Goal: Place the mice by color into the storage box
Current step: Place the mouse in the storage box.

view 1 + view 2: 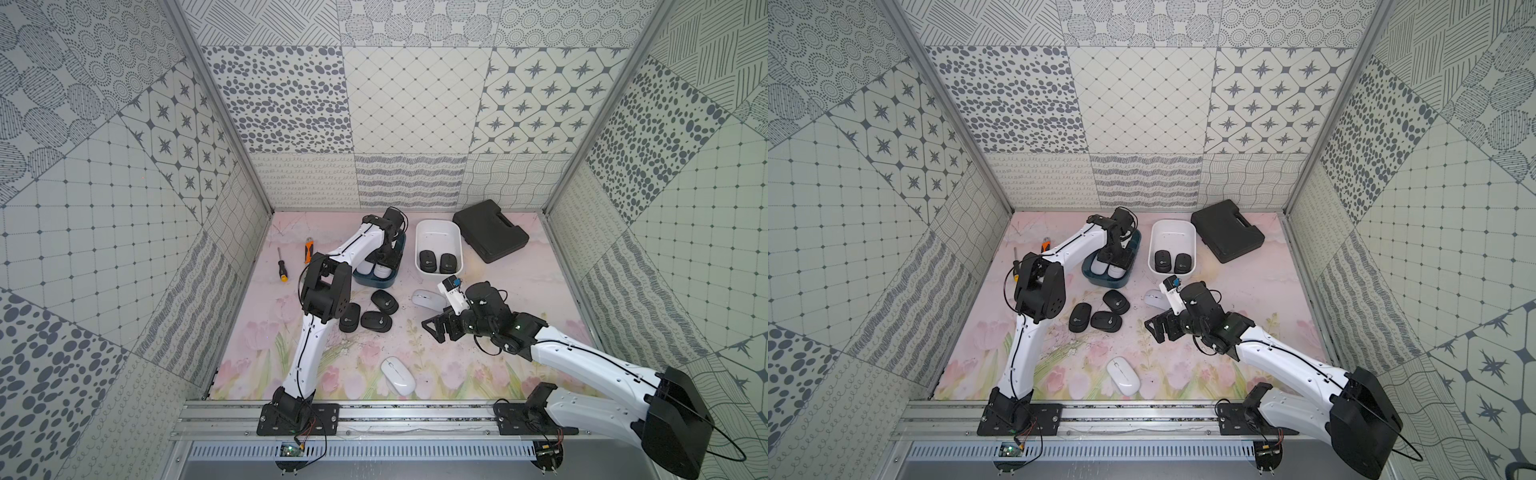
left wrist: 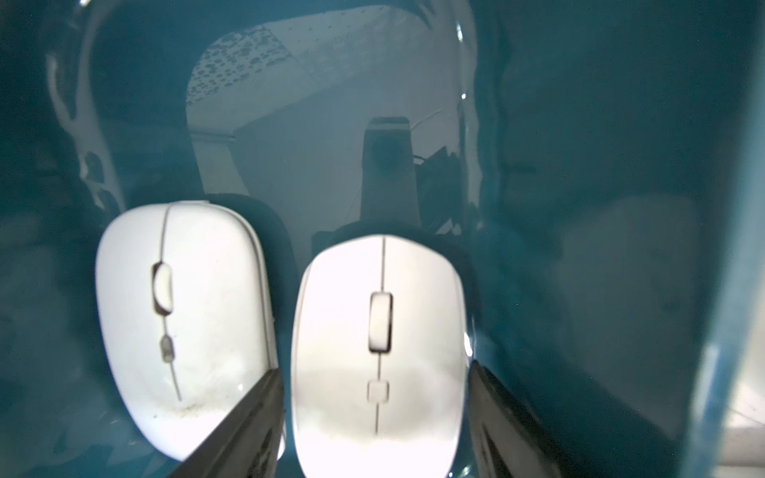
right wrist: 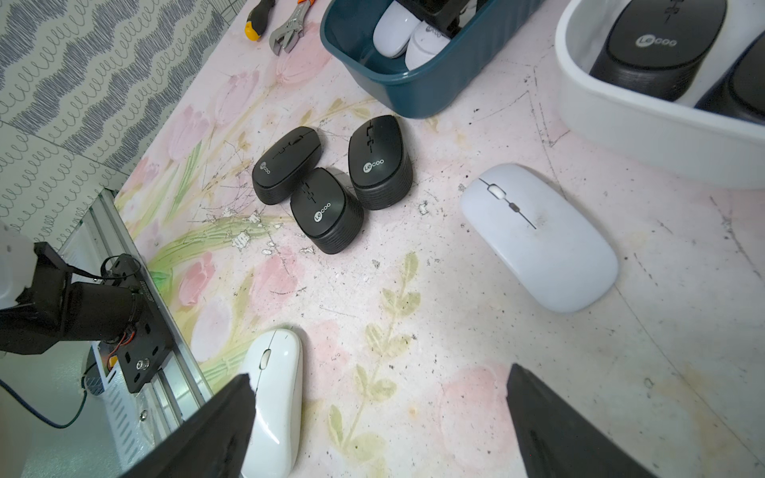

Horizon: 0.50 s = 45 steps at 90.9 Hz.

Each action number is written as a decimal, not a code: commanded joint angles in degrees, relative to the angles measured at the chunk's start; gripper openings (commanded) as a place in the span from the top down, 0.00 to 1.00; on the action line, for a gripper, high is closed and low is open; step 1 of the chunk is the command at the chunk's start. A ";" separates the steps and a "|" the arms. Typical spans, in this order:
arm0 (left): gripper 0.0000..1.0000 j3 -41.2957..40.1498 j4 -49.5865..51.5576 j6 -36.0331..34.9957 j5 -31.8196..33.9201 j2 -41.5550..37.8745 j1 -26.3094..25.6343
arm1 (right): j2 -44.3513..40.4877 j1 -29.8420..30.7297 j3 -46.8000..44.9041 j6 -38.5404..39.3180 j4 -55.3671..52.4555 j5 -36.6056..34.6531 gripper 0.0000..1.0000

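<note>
Mice [image 3: 325, 209], three matte black ovals (printed "Lecoo"), cluster on my scuffed pink floral mat [image 3: 455, 331], grey-patterned walls [image 1: 415, 104] around; left gripper [image 2: 374, 368], jaws apart, straddles a glossy white mouse [image 2: 381, 269] in the teal box [image 2: 600, 165]; right gripper [image 3: 378, 372] gapes empty.

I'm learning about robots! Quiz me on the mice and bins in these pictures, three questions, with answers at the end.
1. True or false: the white bin holds white mice.
2. How many loose black mice lie on the table?
3. The left gripper reaches into which one? A) teal bin B) white bin

Key: 1. False. 2. Three. 3. A.
</note>
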<state>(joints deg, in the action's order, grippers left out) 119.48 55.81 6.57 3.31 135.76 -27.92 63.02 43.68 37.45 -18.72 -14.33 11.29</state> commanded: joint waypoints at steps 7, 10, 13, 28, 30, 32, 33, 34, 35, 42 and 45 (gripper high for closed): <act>0.21 0.63 0.21 2.32 -1.61 -1.22 -0.12 | -0.21 -0.04 0.56 -0.27 2.21 0.10 0.01; 0.21 0.58 0.37 2.64 -1.51 -1.39 -0.11 | -0.26 0.07 0.58 -0.26 2.25 0.00 0.01; 0.21 0.59 0.35 2.92 -1.26 -1.64 -0.16 | -0.32 0.08 0.55 -0.26 2.35 -0.03 0.01; 0.21 0.56 -0.08 4.28 -2.65 -4.43 -0.14 | -0.30 0.04 0.78 -0.33 2.53 0.14 0.01; 0.21 0.62 -0.09 4.54 -2.75 -4.78 -0.17 | -0.19 0.01 0.74 -0.35 2.59 0.16 0.01; 0.21 0.72 -0.13 4.80 -2.84 -5.11 -0.13 | -0.18 0.05 0.68 -0.35 2.69 0.23 0.01; 0.21 0.78 -0.07 4.87 -2.90 -5.31 -0.12 | -0.18 0.02 0.69 -0.44 2.80 0.32 0.01; 0.21 0.85 0.01 4.95 -2.93 -5.45 -0.16 | -0.14 0.06 0.69 -0.48 2.94 0.36 0.01; 0.21 0.98 0.09 5.08 -3.03 -5.61 -0.14 | -0.07 0.07 0.69 -0.46 3.01 0.42 0.01; 0.21 1.23 0.31 6.42 -3.21 -7.41 -0.07 | 0.56 0.00 1.07 -0.65 3.33 0.79 0.01; 0.21 0.97 0.09 7.23 -3.46 -8.36 0.01 | 0.82 0.04 1.16 -0.62 3.52 1.16 0.01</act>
<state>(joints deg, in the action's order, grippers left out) 119.74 55.68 9.96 1.91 131.31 -27.97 63.07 43.68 37.50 -18.90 -13.69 11.51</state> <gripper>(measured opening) 0.789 0.991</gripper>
